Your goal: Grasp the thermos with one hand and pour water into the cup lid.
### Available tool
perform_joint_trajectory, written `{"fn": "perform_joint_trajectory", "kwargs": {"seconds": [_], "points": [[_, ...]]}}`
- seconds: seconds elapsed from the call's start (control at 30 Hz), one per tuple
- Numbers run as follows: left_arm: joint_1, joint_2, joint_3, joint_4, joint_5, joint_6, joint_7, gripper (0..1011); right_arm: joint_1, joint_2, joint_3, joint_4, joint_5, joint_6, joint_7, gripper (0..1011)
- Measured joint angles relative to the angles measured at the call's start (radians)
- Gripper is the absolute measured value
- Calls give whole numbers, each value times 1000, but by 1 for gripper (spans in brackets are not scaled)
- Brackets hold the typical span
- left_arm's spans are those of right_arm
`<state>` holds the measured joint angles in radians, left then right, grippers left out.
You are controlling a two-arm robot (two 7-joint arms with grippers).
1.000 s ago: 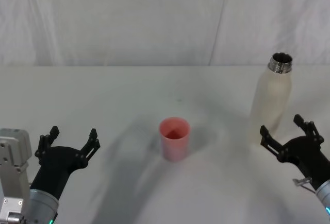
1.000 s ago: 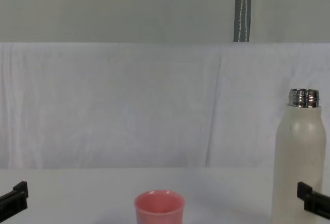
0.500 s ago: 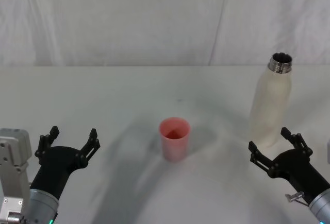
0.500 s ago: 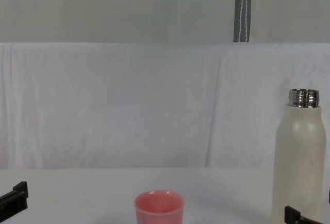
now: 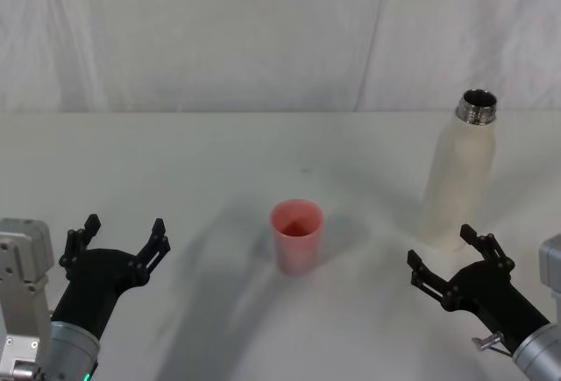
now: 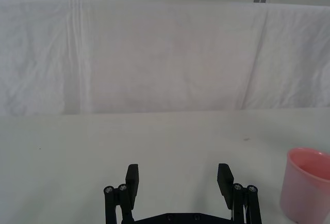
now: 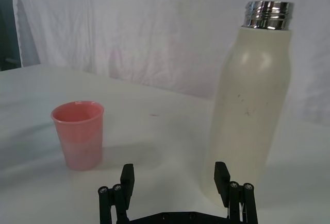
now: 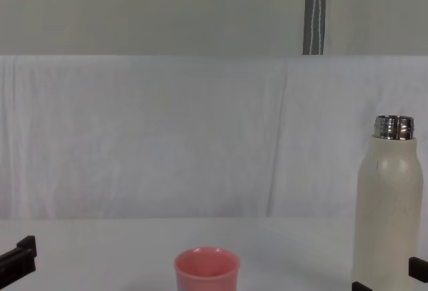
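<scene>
**White worktop with a bottle and a cup**

The worktop is smooth, bare and white, and a white cloth hangs as a backdrop along its far edge. Two things stand upright on it, well apart. The pink cup sits near the middle, between the two sets of fingers and a little farther out than both; its open mouth faces up. The tall cream bottle stands just beyond the right fingers, its steel neck uncapped. In the right wrist view the bottle rises just ahead of one finger, with the cup off to the other side.
</scene>
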<state>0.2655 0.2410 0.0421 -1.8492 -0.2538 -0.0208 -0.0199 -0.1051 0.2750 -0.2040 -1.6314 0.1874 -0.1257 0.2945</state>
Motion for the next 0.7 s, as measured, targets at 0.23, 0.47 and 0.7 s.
{"fn": "perform_joint_trajectory", "kwargs": {"seconds": [0.23,0.47,0.7], "points": [[0,0,0,0,0,0,0,1001,15,-6,-10,21,9,-8,2,1001],[0,0,0,0,0,0,0,1001,27,-12,-15,39,16,-15,3,1001],[0,0,0,0,0,0,0,1001,44,-20,-18,69,31,-28,8,1001]]}}
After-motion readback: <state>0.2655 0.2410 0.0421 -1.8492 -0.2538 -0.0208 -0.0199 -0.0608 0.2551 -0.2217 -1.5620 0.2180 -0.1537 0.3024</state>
